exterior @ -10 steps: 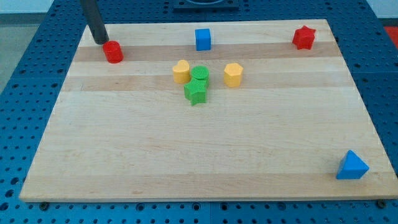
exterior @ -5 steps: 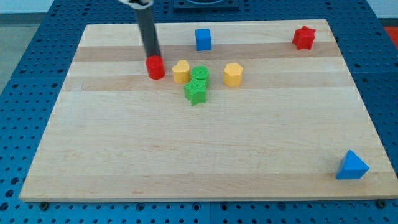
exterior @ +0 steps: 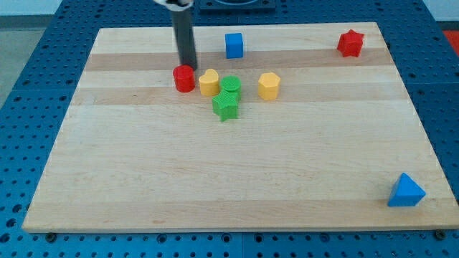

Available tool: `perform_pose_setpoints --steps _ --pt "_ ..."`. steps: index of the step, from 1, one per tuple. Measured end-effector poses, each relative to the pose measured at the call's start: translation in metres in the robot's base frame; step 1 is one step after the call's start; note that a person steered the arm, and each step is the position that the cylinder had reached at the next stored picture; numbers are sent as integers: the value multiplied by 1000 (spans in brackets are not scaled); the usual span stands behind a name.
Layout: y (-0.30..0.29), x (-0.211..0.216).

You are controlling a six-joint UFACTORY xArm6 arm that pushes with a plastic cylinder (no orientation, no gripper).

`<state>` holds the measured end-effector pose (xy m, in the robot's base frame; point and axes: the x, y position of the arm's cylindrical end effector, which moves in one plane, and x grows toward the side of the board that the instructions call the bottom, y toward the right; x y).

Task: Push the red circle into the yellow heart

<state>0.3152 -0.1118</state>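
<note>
Final closing push in hand. Red circle (exterior: 184,78) near worktop's top edge, left of centre, touching or just short of yellow heart (exterior: 209,82) on right; cannot tell which. My tip (exterior: 188,67) at circle's top edge. No fingers on rig, plain rod. Next: short nudge rightward, avoiding green blocks (exterior: 227,97).

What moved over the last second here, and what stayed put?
The red circle was pushed from near the board's top-left corner toward the view's right and now sits right beside the yellow heart. My tip travelled with it, ending just above it. All other blocks kept their places.
</note>
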Motion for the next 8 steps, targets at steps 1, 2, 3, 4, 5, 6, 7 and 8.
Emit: perform_pose_setpoints --steps 1,2,3,4,5,6,7,8 --pt "-33 0" --pt "-36 47" --pt "-36 53" --pt "-30 48" --pt "-3 46" --pt "10 47" --pt "17 47" --pt "21 49"
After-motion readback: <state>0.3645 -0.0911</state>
